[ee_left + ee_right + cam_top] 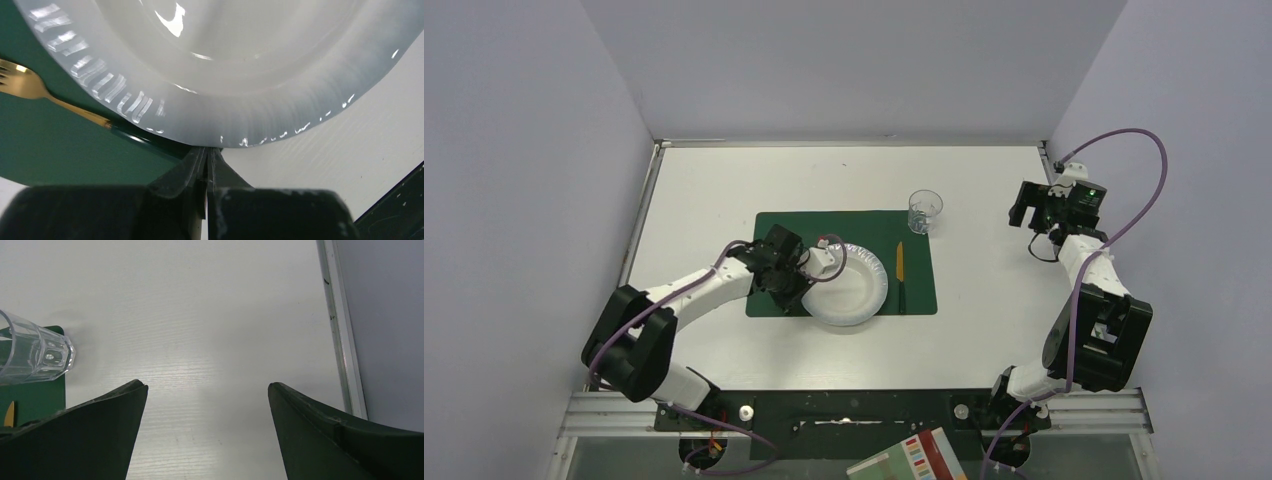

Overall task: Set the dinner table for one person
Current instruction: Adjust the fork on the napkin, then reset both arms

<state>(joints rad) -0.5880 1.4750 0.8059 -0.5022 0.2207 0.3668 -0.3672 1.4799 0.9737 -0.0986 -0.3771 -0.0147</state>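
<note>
The left gripper [206, 152] had its jaws pressed shut, tips against the white plate [280, 75] rim; the right gripper [207, 385] gaped wide, holding nothing.

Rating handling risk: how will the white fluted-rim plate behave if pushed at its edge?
The white fluted-rim plate looks thin and disposable, so probably light and quick to slide. Its glossy face suggests little grip. With the shut left claw at its rim, the edge may flex or ride up.
</note>
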